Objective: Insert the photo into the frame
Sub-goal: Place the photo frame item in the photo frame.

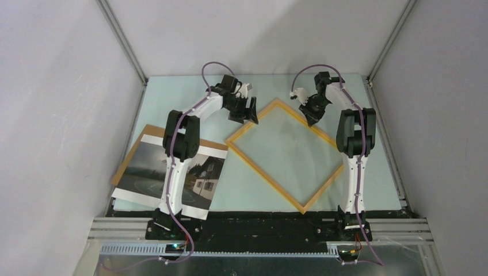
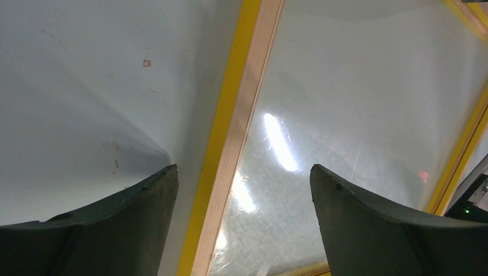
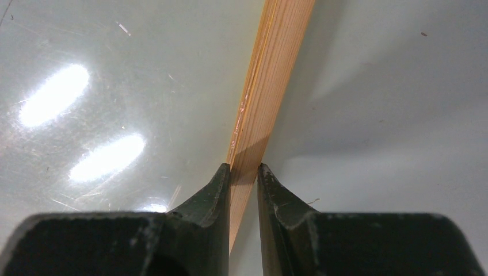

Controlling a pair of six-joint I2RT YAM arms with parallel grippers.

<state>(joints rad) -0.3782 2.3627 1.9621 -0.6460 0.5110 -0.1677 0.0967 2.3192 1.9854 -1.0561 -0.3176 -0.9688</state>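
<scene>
The frame (image 1: pixel 327 187), thin yellow-orange wood round a clear pane, lies turned like a diamond in the middle of the table. My left gripper (image 1: pixel 246 111) stands open over its upper-left edge (image 2: pixel 230 144), one finger on each side of the rail, not touching it. My right gripper (image 1: pixel 312 115) is shut on the frame's upper-right rail (image 3: pixel 270 75), which runs between its fingertips (image 3: pixel 221 178). The photo (image 1: pixel 144 175), a dark misty landscape with a white house, lies flat at the left, partly hidden under the left arm.
A brown backing board (image 1: pixel 138 144) lies under the photo, showing along its far-left side. Grey enclosure walls with metal posts (image 1: pixel 124 40) bound the table. The arm bases sit on a black strip (image 1: pixel 259 224) at the near edge.
</scene>
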